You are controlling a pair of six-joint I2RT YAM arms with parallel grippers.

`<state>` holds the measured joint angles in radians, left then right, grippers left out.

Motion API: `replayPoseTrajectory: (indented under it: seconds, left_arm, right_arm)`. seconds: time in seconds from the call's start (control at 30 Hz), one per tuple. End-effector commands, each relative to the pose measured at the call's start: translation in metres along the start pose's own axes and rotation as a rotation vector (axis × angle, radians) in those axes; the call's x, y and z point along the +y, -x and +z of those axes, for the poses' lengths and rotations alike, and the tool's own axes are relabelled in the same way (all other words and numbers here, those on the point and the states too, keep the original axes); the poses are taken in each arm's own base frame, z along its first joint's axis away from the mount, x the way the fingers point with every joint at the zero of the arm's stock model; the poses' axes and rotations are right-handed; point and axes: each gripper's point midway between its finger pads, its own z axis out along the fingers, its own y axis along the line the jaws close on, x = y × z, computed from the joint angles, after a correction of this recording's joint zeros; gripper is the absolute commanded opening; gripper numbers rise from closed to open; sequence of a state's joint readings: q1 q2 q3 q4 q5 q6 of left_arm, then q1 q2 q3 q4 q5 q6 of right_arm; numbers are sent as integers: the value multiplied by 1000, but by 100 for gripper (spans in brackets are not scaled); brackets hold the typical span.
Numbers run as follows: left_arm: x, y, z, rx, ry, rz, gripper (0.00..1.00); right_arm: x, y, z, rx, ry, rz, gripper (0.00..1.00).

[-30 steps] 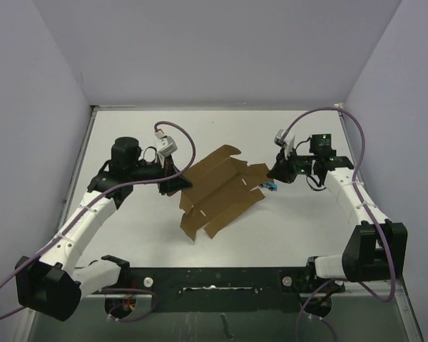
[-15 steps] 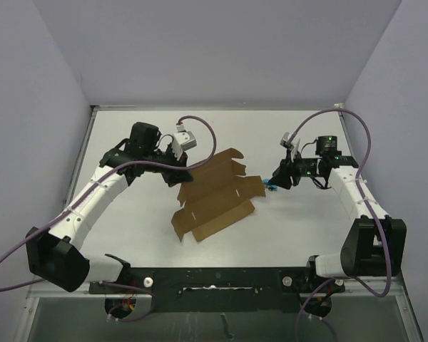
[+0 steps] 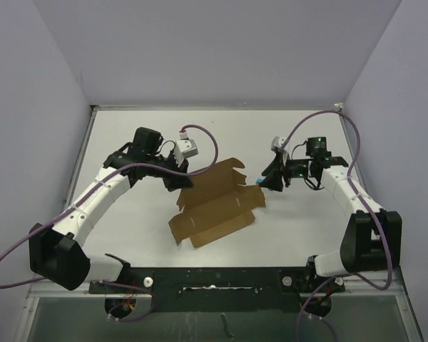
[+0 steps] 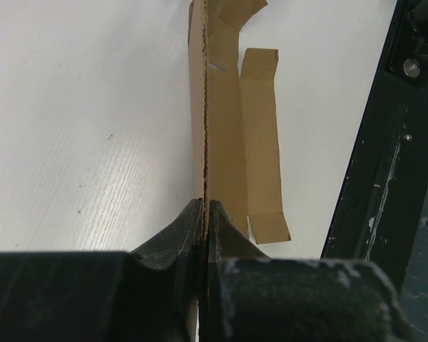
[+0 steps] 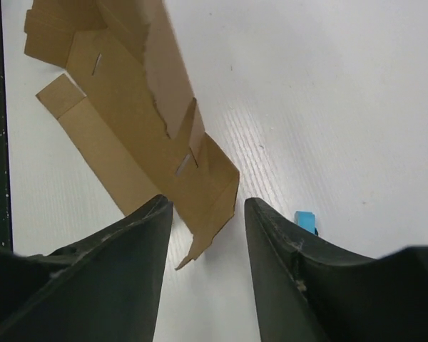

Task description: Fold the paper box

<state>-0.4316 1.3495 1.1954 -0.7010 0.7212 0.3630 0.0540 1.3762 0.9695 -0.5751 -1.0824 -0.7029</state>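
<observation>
the flat brown die-cut cardboard paper box (image 3: 217, 203) lies in the middle of the white tabletop (image 3: 235, 132), mostly unfolded. its long axis runs on a diagonal from the near-left toward the far-right; the far-right end, with its short tabs, points at the right arm, and the near-left end points toward the tabletop's near edge. the long panel on its far-left side stands raised along a crease, and the rest lies flat.

the black left gripper (image 4: 205, 206) is pinched tight on the edge of that raised panel, which the left wrist view shows standing on edge between the closed fingers. the black right gripper (image 5: 203, 206) hovers over the far-right end with its fingers spread apart and nothing held. the box's corner shows between them, but contact cannot be told. a tiny blue object (image 5: 306, 220) sits on the tabletop just beside that end.

the step in hand looks like the first long fold. the next move probably calls for the right gripper to take or press the far-right end, so the sheet does not slide while the left folds the panel over.
</observation>
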Motion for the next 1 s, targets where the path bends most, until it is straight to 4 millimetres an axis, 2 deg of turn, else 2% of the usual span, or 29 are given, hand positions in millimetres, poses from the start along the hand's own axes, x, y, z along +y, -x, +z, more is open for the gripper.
replayPoseTrajectory:
  seconds: [0.0, 0.07, 0.2, 0.33, 0.57, 0.83, 0.97]
  left_arm:
    - [-17, 20, -11, -116, -36, 152, 0]
    - [-19, 19, -12, -128, -36, 169, 0]
    - [-22, 21, -12, -147, -44, 190, 0]
    - [-23, 24, -12, -160, -54, 198, 0]
    - [-25, 27, -12, -183, -62, 213, 0]
    - [-33, 31, -12, -231, -98, 239, 0]
    - [-39, 31, -11, -257, -126, 259, 0]
  right_arm:
    - [-25, 17, 9, -50, 21, -10, 38]
    - [-27, 17, 14, -62, 51, 11, 27]
    - [-16, 7, 29, -58, 125, 1, 25]
    - [-3, 1, 40, -61, 177, -34, 33]
    - [29, 3, 44, -129, 274, -121, 49]
    - [38, 6, 48, -144, 291, -142, 50]
    - [31, 7, 49, -138, 233, -150, 50]
